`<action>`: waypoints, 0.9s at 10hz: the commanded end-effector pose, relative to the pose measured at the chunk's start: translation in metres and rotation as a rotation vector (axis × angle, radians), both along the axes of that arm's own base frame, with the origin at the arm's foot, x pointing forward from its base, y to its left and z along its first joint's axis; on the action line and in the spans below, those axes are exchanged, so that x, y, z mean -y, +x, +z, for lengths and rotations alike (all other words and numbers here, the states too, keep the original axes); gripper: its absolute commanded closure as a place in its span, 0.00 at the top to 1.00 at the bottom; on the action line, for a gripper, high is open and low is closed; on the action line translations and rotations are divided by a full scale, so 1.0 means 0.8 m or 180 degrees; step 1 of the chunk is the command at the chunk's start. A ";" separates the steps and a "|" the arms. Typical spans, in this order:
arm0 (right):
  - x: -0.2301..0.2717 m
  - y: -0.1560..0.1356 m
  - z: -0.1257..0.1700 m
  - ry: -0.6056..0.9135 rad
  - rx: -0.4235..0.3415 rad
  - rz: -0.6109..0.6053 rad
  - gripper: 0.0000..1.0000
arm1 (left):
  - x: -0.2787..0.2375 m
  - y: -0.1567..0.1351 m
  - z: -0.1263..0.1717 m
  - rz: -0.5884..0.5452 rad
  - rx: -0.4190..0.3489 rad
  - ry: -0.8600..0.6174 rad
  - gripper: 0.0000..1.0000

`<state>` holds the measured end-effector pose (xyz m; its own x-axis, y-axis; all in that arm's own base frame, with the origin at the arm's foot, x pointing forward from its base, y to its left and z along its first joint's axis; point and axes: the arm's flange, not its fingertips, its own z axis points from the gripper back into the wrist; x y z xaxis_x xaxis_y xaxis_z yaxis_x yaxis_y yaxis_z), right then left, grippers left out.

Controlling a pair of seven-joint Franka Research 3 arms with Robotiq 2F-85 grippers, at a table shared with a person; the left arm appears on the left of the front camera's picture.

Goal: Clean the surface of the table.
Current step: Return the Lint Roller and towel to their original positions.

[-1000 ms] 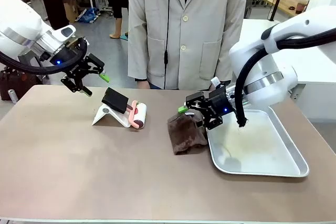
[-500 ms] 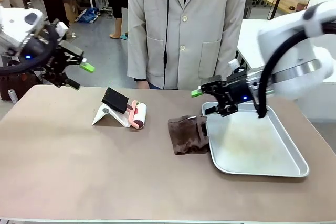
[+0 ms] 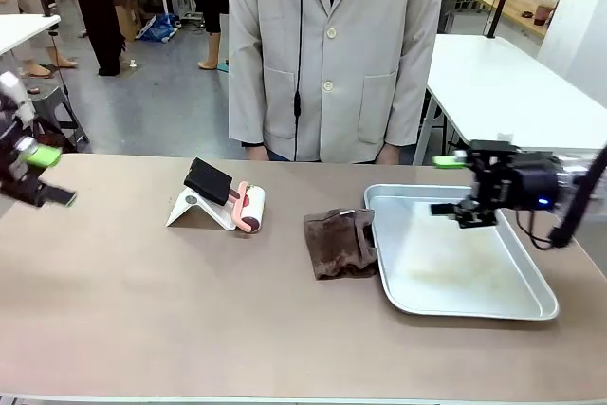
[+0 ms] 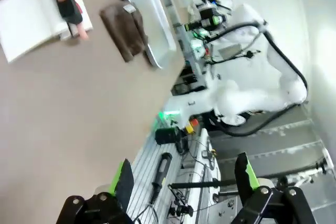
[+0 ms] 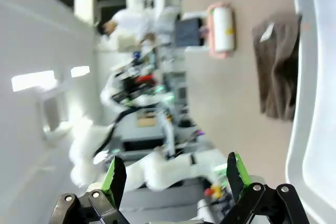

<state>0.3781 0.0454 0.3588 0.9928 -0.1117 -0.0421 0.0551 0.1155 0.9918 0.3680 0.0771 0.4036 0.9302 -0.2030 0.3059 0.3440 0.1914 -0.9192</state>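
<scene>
The table (image 3: 190, 310) has a matte taupe-brown top. A crumpled brown cloth (image 3: 340, 244) lies near its middle, touching the left rim of a silver tray (image 3: 493, 305). My left gripper (image 3: 52, 175) hovers open at the table's far left edge, holding nothing. Over the tray's far right part, my right gripper (image 3: 444, 185) is also open and holds nothing. In the left wrist view the green-padded gripper (image 4: 184, 179) frames the table (image 4: 52, 108), the cloth (image 4: 126, 30) and the tray (image 4: 149, 19). The right wrist view has its gripper (image 5: 176, 174) before the table (image 5: 226, 98), cloth (image 5: 278, 72) and tray (image 5: 315, 129).
A pink lint roller (image 3: 248, 208) with a black handle leans on a white stand (image 3: 194, 208) at the back left of the table. A person in a pale coat (image 3: 332, 54) stands at the far edge. A white table (image 3: 512, 82) is behind on the right.
Both arms have drawn back from the middle. The left gripper swung out to the far left edge, and the right gripper moved away from the cloth to above the tray.
</scene>
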 end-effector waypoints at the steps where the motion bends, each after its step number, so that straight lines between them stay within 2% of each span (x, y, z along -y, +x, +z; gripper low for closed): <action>1: 0.062 -0.010 -0.018 0.0336 -0.0335 0.0200 1.00 | -0.026 -0.003 -0.059 0.0007 0.0001 -0.0422 1.00; 2: 0.086 -0.013 -0.021 0.0433 -0.0371 0.0108 1.00 | -0.040 -0.009 -0.074 0.0209 -0.0059 -0.0642 1.00; 3: 0.102 -0.016 -0.024 0.0481 -0.0345 0.0190 1.00 | -0.055 -0.013 -0.082 0.0370 -0.0087 -0.0761 1.00; 4: 0.104 -0.014 -0.031 0.0469 -0.0373 0.0171 1.00 | -0.062 -0.012 -0.087 0.0430 -0.0125 -0.0823 1.00; 5: 0.084 -0.009 -0.039 0.0142 -0.0314 0.0130 1.00 | -0.059 -0.007 -0.087 0.0330 -0.0164 -0.0797 1.00; 6: 0.103 -0.028 -0.034 0.0507 -0.0387 0.0112 1.00 | -0.058 -0.022 -0.098 0.0334 -0.0167 -0.0656 1.00; 9: 0.103 -0.028 -0.034 0.0507 -0.0387 0.0112 1.00 | -0.058 -0.022 -0.098 0.0334 -0.0167 -0.0656 1.00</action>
